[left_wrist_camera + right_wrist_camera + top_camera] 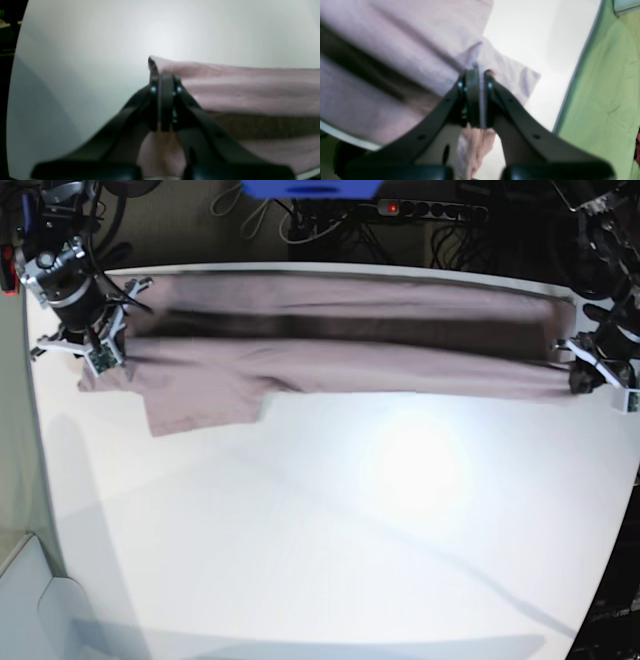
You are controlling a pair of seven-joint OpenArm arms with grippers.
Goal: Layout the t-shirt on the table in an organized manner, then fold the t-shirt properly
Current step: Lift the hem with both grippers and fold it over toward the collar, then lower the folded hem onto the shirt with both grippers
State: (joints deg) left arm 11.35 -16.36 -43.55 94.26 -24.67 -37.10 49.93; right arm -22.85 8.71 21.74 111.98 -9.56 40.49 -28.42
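A: Where is the dusty mauve-pink soft cotton t-shirt?

B: Stretched in a long band across the far part of the large smooth white table, between the two arms. One short sleeve lies flat on the tabletop near the base view's left end.

A: And the pincers?

B: The left gripper is clamped on one end of the cloth; fabric bunches up past its black fingers and hangs beneath them. The right gripper is likewise closed on the t-shirt, with a thin layer of pink cloth pinched between its pads.

A: What can't you make out?

B: Which part each arm holds, hem or shoulder, I cannot tell. Both wrist views are blurred. A dark shadowed fold runs along the band and hides how its layers lie. The neckline is not visible. In the base view the left gripper is small at the right edge.

A: Anything else?

B: A green cloth beyond the table's curved edge in the right wrist view.
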